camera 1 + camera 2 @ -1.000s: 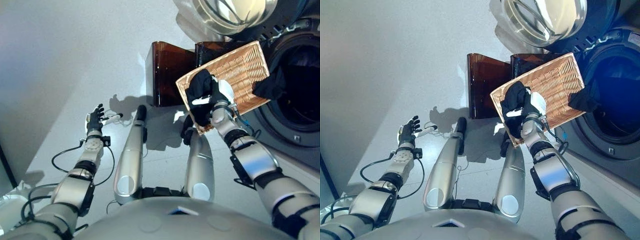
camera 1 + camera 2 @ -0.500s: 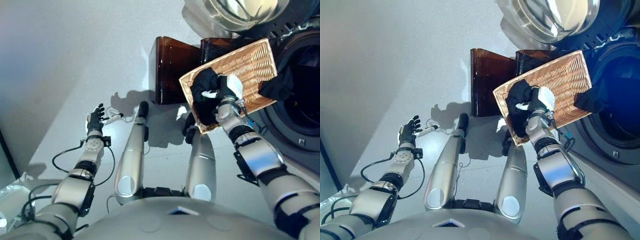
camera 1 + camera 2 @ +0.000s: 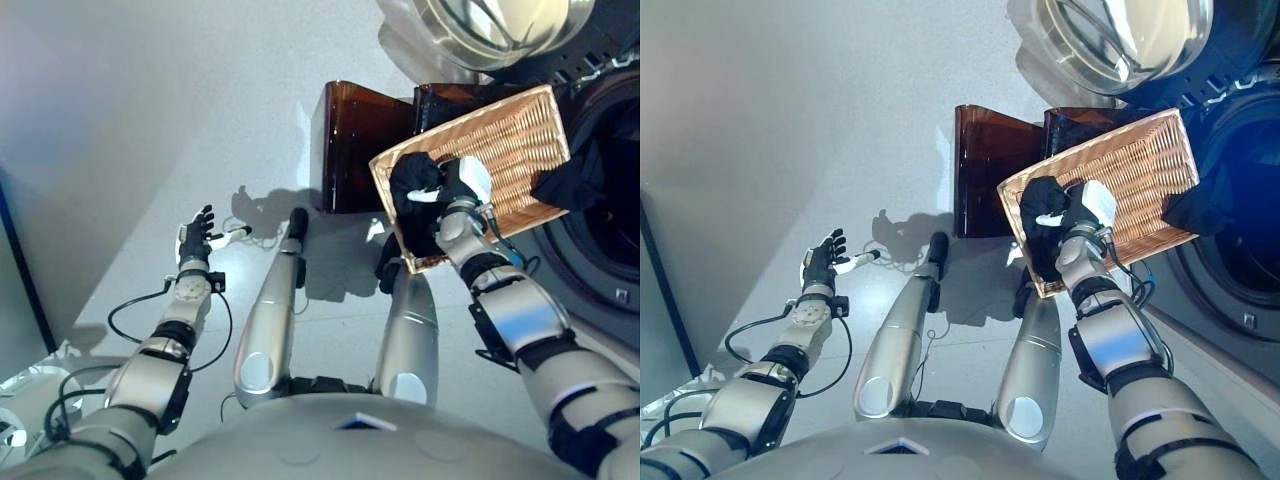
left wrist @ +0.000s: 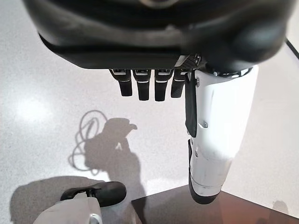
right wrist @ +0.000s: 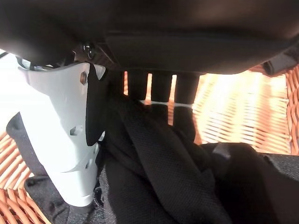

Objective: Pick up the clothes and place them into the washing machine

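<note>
Right hand (image 3: pixel 1072 215): fingers (image 5: pixel 161 95) dug into the black garment (image 5: pixel 154 177), thumb clamped beside it, seen by the wrist and head cameras. Head views place it inside the wicker basket (image 3: pixel 515 140). At three o'clock, the washing machine (image 3: pixel 610 215). Left hand (image 3: pixel 196 235) at nine o'clock, fingers relaxed, holding nothing.

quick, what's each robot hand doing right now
Left robot hand: open, fingers straight, holding nothing, out over the floor.
Right robot hand: shut on the black garment in the wicker basket.
</note>
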